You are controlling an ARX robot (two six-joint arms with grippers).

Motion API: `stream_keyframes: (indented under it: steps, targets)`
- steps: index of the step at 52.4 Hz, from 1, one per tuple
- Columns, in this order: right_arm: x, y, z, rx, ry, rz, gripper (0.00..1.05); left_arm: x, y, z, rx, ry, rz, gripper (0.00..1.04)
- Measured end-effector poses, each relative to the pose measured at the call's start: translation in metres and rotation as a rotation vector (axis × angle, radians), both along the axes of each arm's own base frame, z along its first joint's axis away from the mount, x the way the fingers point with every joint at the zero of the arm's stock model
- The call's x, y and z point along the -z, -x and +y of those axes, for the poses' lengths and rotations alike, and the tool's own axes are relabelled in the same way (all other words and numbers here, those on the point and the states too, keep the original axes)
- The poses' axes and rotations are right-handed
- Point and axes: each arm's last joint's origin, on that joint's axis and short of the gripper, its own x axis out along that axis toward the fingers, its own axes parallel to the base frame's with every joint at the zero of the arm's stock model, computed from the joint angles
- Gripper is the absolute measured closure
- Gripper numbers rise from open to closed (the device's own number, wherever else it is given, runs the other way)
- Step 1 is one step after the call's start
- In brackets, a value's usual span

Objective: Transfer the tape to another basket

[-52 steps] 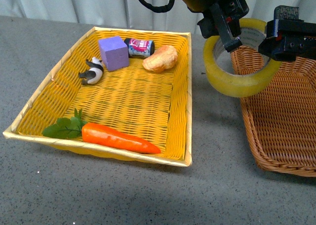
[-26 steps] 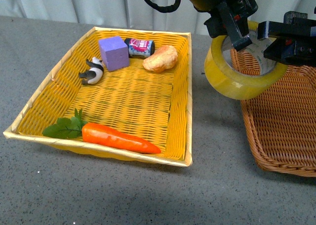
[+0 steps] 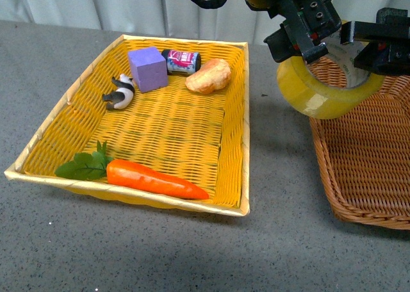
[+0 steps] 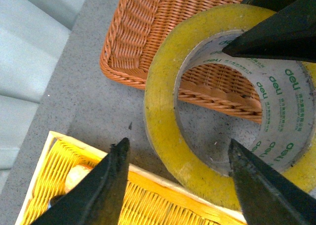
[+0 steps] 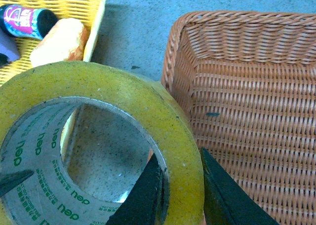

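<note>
the right gripper (image 5: pixel 180 156) clamps the wall of the tape (image 3: pixel 320 97) over the rim of the brown basket (image 3: pixel 359 170); the left gripper (image 4: pixel 177 142) straddles the roll, jaws spread wide

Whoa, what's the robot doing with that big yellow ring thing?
That ring is a roll of tape. The right gripper pinches its wall and holds it up in the air. The left gripper straddles the same wall, one finger in the hole, but its fingers look spread and not touching. The tape hangs over the edge of the brown basket, not yet set down inside. The yellow basket beside it holds a carrot and a purple cube.
</note>
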Motion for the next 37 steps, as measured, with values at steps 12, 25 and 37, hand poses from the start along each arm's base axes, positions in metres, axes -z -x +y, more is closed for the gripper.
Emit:
stream_keyframes:
  steps: [12, 25, 37]
  targets:
    - [0.005, -0.007, -0.009, 0.034, 0.008, 0.013, 0.89, -0.011, -0.010, 0.006, -0.077, 0.056, -0.116, 0.10]
    - [0.031, -0.016, -0.049, 0.129, -0.008, 0.053, 0.89, -0.009, -0.027, 0.061, -0.486, 0.173, -0.255, 0.06]
    - [0.062, -0.014, -0.077, 0.191, -0.005, 0.120, 0.89, 0.012, -0.021, 0.118, -0.934, 0.315, -0.251, 0.06]
